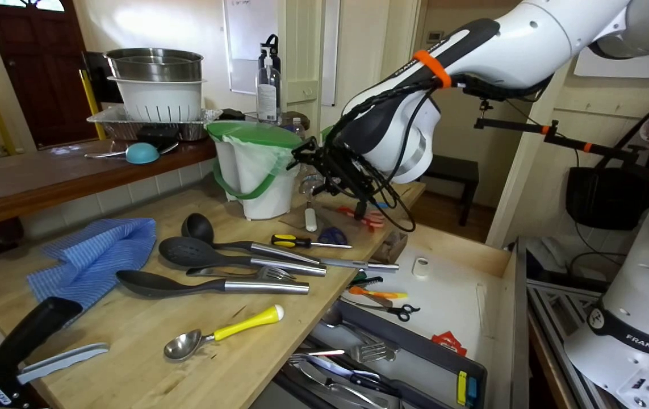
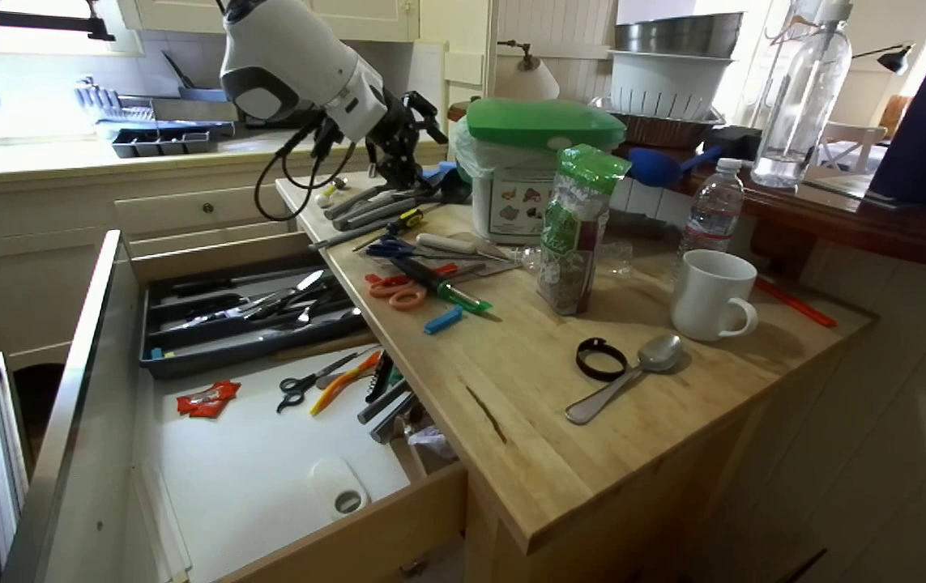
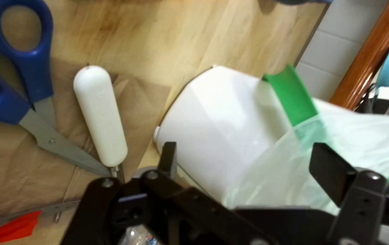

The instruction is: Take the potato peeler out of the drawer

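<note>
The drawer is pulled open beside the countertop. Its pale wooden side also shows in an exterior view. I cannot pick out the potato peeler for certain. An orange and yellow tool lies on the drawer floor beside black scissors; both also show in an exterior view, the tool and the scissors. My gripper is above the countertop, away from the drawer, beside the white bin. In the wrist view the gripper has its fingers wide apart with nothing between them.
The green-lidded white bin stands close to the gripper. Dark utensils, blue-handled scissors and a white-handled tool lie on the countertop. A grey cutlery tray sits in the drawer. A mug stands near the ledge.
</note>
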